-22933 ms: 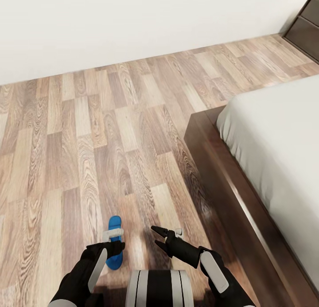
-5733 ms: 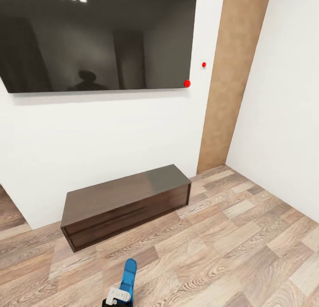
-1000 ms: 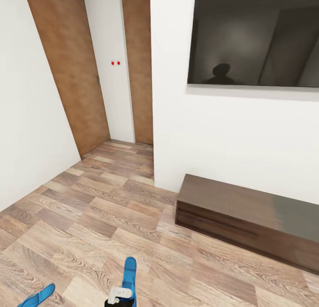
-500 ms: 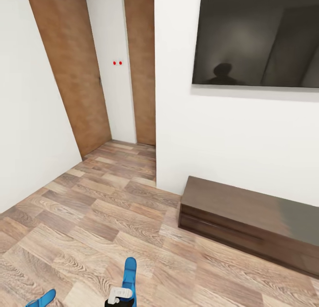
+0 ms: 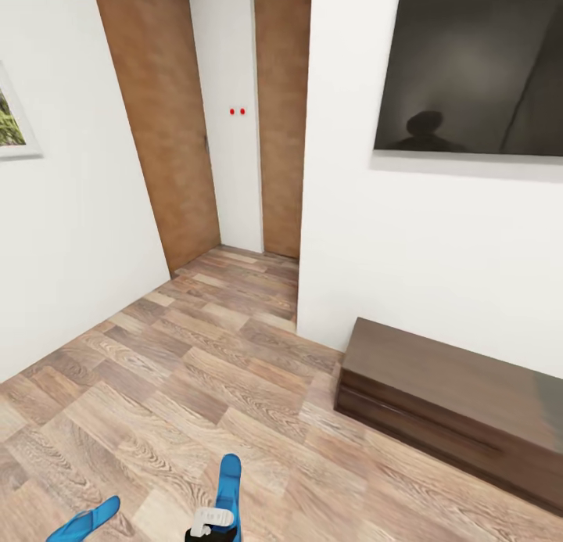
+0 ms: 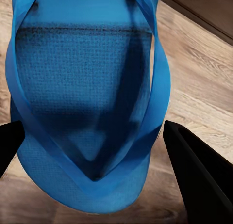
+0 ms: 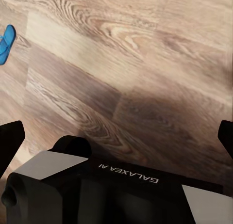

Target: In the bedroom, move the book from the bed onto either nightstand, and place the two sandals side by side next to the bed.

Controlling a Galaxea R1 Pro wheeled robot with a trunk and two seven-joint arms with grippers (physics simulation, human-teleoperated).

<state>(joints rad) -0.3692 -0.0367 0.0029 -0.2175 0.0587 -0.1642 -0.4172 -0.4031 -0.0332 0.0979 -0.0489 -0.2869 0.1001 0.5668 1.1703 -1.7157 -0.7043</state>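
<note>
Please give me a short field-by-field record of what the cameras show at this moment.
held sandal: blue, upright in the left gripper; its sole sits between the two dark fingers
second sandal: blue, flat on the floor, at the held one's left in the head view
right gripper: fingertips wide apart, nothing between them, above bare planks
bench: long low dark brown, against the wall under the dark screen
doors: brown, ahead
</note>
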